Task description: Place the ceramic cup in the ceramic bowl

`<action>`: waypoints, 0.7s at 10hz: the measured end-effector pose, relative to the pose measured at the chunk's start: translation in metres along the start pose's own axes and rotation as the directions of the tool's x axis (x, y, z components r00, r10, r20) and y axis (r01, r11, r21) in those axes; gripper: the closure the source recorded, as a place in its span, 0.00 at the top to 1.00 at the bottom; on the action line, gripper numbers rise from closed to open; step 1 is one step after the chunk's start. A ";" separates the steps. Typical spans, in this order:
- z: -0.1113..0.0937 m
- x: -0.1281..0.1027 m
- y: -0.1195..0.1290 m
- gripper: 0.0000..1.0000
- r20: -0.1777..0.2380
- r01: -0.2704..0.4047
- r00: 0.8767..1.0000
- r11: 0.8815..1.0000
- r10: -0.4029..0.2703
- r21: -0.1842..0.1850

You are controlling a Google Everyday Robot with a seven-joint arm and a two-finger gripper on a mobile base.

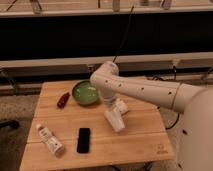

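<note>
The green ceramic bowl (85,93) sits at the back middle of the wooden table (140,140). My white arm reaches in from the right, with its elbow above the bowl's right rim. The gripper (114,116) hangs below the wrist, just right of the bowl and in front of it, low over the table. A pale white tapered shape (117,124) at the gripper's lower end looks like the ceramic cup, tilted. I cannot tell whether it is held or resting on the table.
A small red-brown object (63,99) lies left of the bowl. A white labelled bottle (50,140) lies at the front left, with a black phone (83,140) beside it. A dark bench and cables run behind the table.
</note>
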 end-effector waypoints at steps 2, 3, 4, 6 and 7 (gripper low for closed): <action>-0.001 0.006 -0.009 0.80 -0.001 0.011 1.000 1.000 -0.011 -0.023; -0.001 0.006 -0.011 0.80 -0.002 0.018 1.000 0.999 -0.018 -0.033; 0.000 0.007 -0.012 0.80 -0.004 0.021 1.000 0.999 -0.022 -0.043; 0.006 0.009 -0.012 0.80 -0.006 0.029 1.000 0.997 -0.029 -0.068; 0.010 0.008 -0.012 0.80 -0.005 0.032 0.999 0.996 -0.032 -0.080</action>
